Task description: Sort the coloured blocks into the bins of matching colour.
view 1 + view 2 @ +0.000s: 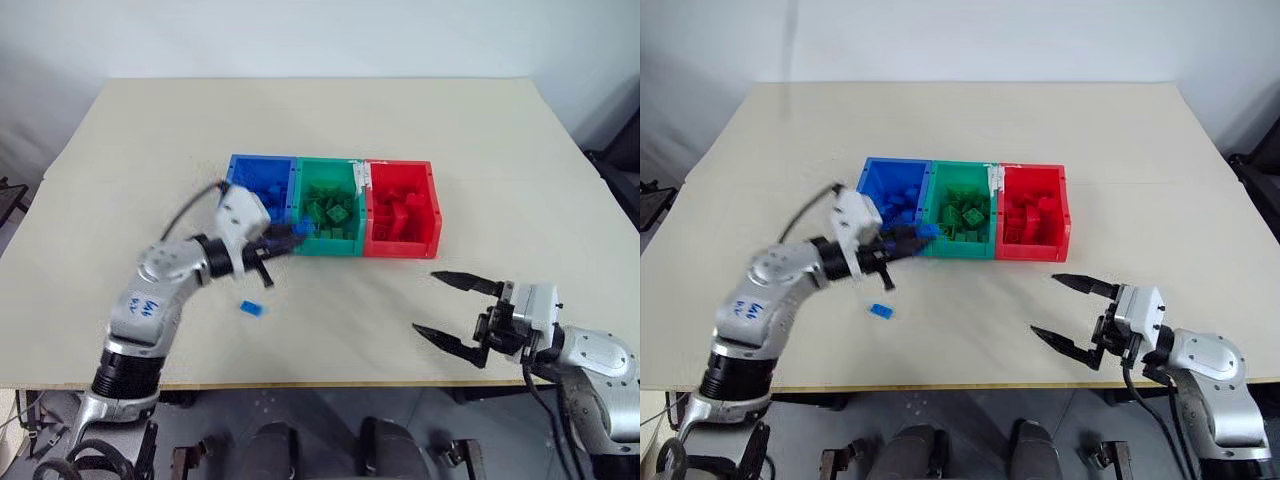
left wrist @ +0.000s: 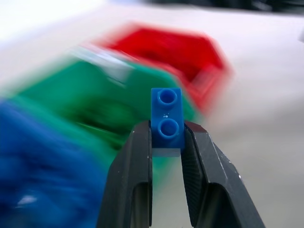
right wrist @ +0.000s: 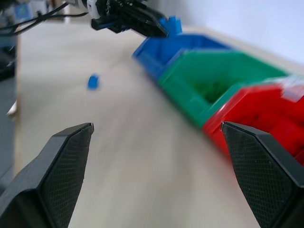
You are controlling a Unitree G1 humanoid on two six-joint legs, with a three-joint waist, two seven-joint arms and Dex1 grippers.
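My left gripper (image 1: 288, 237) is shut on a small blue block (image 2: 166, 118), held above the table at the front wall where the blue bin (image 1: 262, 158) meets the green bin (image 1: 330, 160). The red bin (image 1: 400, 163) ends the row on the right. Each bin holds several blocks of its own colour. Another blue block (image 1: 251, 308) lies on the table in front of the blue bin, below my left arm. My right gripper (image 1: 425, 301) is open and empty, low over the table's front right part, apart from the bins.
White tape (image 1: 362, 175) marks the rim between the green and red bins. The beige table (image 1: 330, 110) stretches wide behind the bins, and its front edge runs just under both arms. Dark equipment stands off the table's right side.
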